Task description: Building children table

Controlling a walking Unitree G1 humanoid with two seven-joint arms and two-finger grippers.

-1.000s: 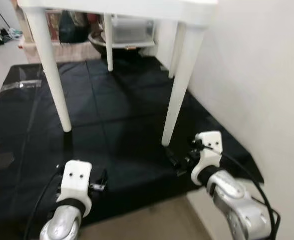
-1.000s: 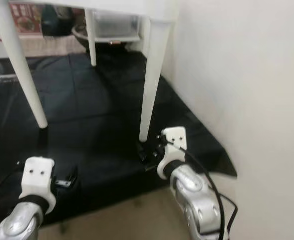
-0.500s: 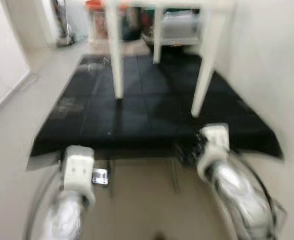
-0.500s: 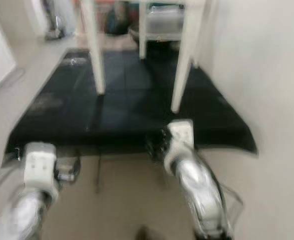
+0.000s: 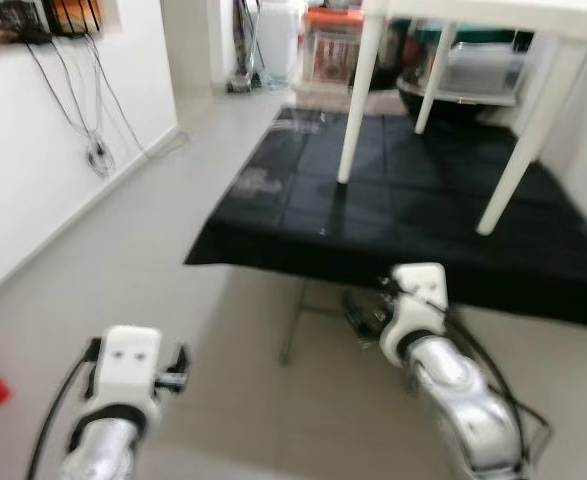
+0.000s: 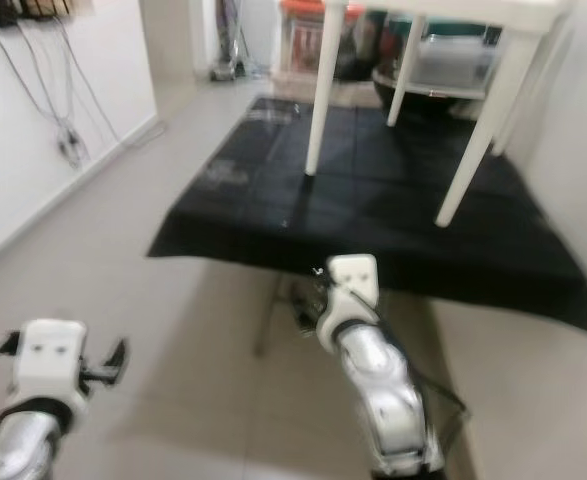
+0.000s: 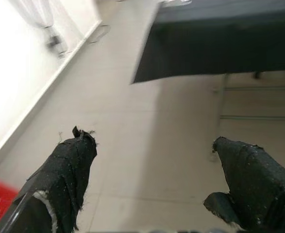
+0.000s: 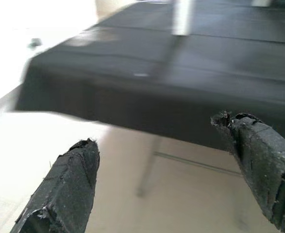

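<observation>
The table (image 5: pixel 493 12) stands upright on the mat (image 5: pixel 413 215), all four white legs (image 5: pixel 358 95) down, well ahead of both grippers and toward the right side. It looks assembled already, so the task seems near its end.

The left gripper (image 7: pixel 157 165) hangs over bare floor (image 5: pixel 123 260) with its fingers (image 7: pixel 69 160) spread wide and nothing between them; the mat's near corner lies ahead of it and to its right. The right gripper (image 8: pixel 166 170) is also wide open and empty, pointing at the mat's near edge.

The right arm is nearer the table. The legs' long axes run vertical, across the jaws' forward reach, so any further grasp would need a walk forward first.
</observation>
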